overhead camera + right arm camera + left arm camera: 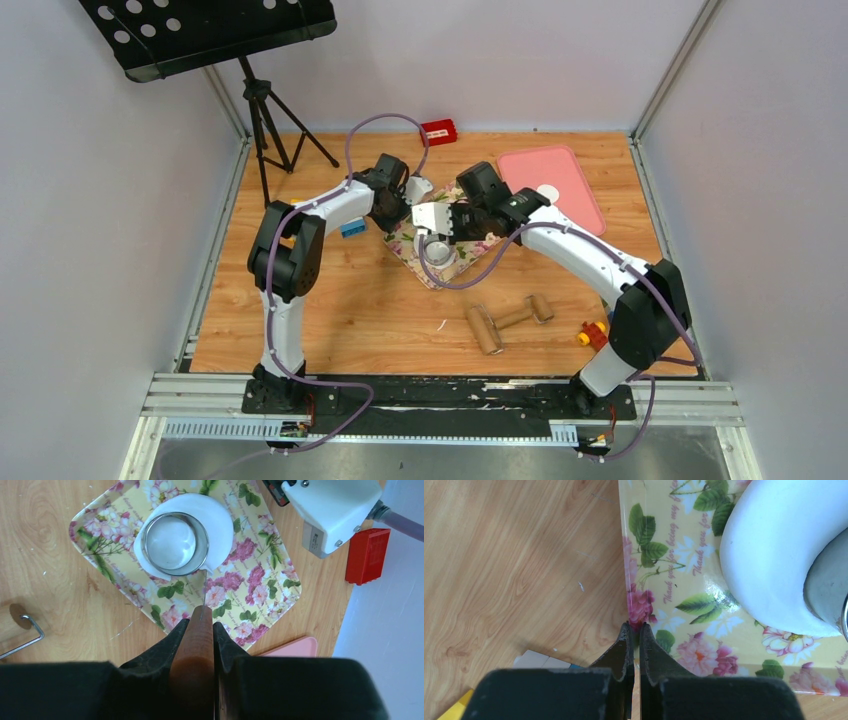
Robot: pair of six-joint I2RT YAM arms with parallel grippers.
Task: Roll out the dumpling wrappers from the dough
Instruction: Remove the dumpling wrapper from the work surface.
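The right gripper (201, 624) clamps the brown wooden handle (195, 652) of a thin-bladed tool near the metal ring cutter (204, 542), which stands on the flat white dough (220, 522) at upper centre. The left gripper (634, 626) is fully closed at the edge of the yellow flowered tray (674, 565).

We see a floral tray (260, 590) in yellow, patterned with pink roses, green leaves and purple script. The dough (220, 525) is matte white and the cutter (204, 542) is shiny silver. The bench (380, 310) is warm orange-brown wood grain. The pink tray (575, 195) at far right is plain, and the red block (439, 131) is bright. The left gripper (634, 630) and right gripper (199, 625) are black, and the wooden handle (192, 650) is reddish-brown.
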